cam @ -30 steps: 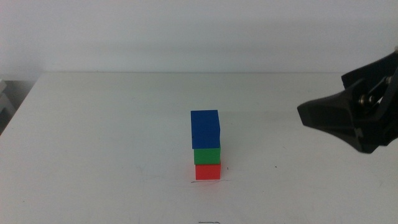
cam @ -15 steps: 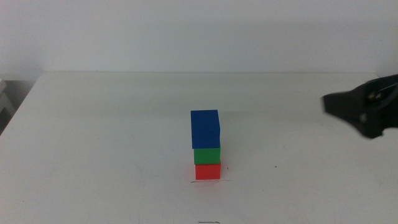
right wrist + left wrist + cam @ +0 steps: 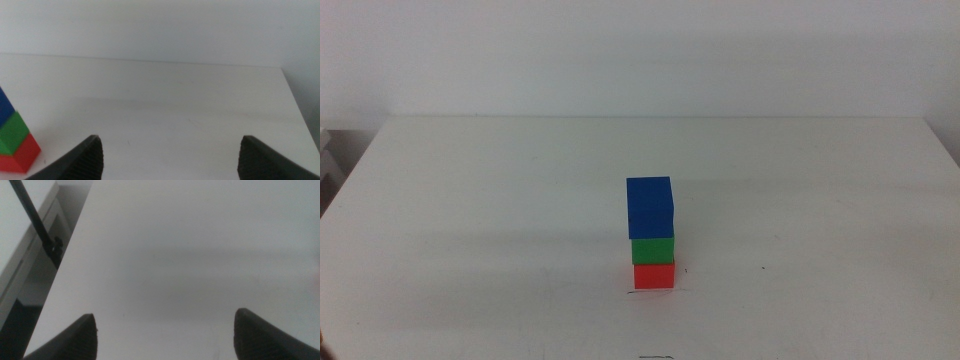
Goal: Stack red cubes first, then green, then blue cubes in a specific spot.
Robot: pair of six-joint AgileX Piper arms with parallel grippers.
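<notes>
A three-cube stack stands near the middle of the table in the middle view: the red cube [image 3: 654, 275] at the bottom, the green cube [image 3: 653, 249] on it, the blue cube [image 3: 650, 207] on top. The stack rests on a thin dark line mark [image 3: 654, 291] on the white tabletop. Both arms are out of the middle view. My right gripper [image 3: 170, 152] is open, well away from the stack, whose red cube [image 3: 20, 156], green cube [image 3: 13, 132] and blue cube [image 3: 5, 110] show at the picture's edge. My left gripper [image 3: 165, 335] is open over bare table.
Another short dark mark [image 3: 655, 357] lies at the table's front edge. The table's left edge [image 3: 65, 265] with a dark rod and grey furniture beyond it shows in the left wrist view.
The right arm has drawn back to the right and left the middle view. The stack has not moved.
</notes>
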